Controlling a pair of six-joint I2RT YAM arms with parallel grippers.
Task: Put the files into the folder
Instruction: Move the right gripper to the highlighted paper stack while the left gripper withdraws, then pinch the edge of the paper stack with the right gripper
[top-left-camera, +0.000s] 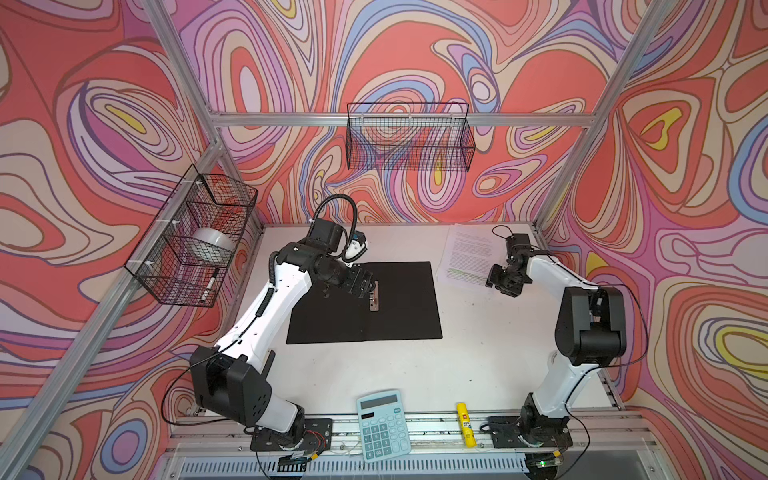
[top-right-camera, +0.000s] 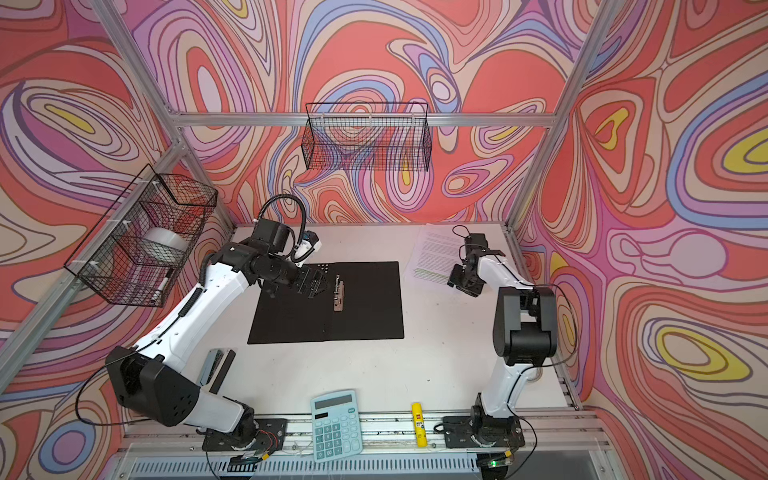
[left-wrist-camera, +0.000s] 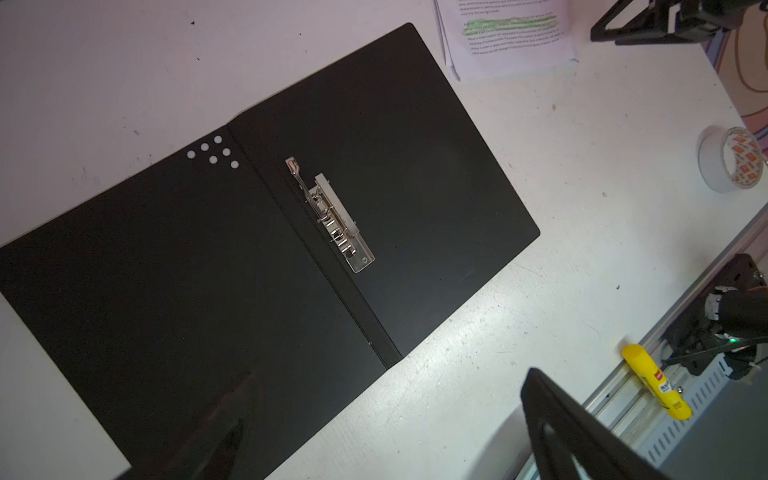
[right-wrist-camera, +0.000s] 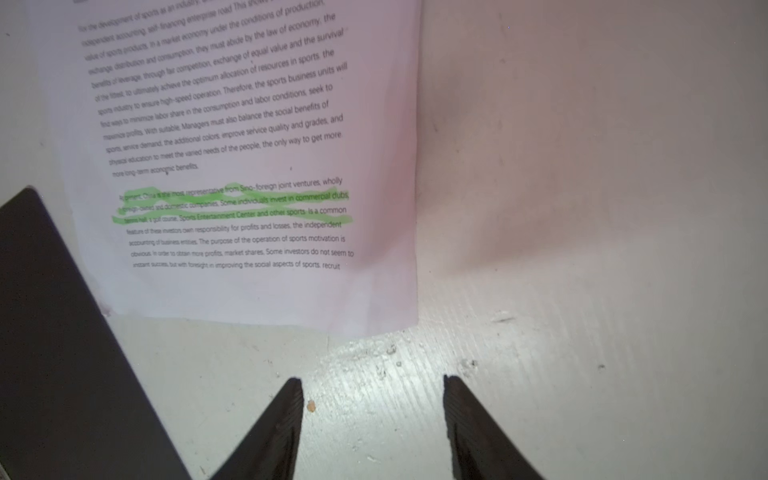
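Observation:
The folder (top-left-camera: 407, 303) lies open on the table, black inside up (top-right-camera: 370, 307), with its metal clip bar (left-wrist-camera: 332, 216) beside the spine. Above it, just left of the clip bar, my left gripper (top-left-camera: 366, 286) hangs wide open and empty (left-wrist-camera: 382, 415). The files (top-left-camera: 465, 257), white printed sheets with a green highlighted passage (right-wrist-camera: 249, 203), lie on the table to the folder's back right. My right gripper (top-left-camera: 494, 282) hovers at their near edge, open over bare table (right-wrist-camera: 372, 380) with nothing between its fingers.
A pale blue calculator (top-left-camera: 384, 424) and a yellow glue stick (top-left-camera: 465, 424) lie at the front edge. A tape roll (left-wrist-camera: 731, 160) sits by the table's right side. Wire baskets hang on the left wall (top-left-camera: 191, 237) and the back wall (top-left-camera: 409, 137).

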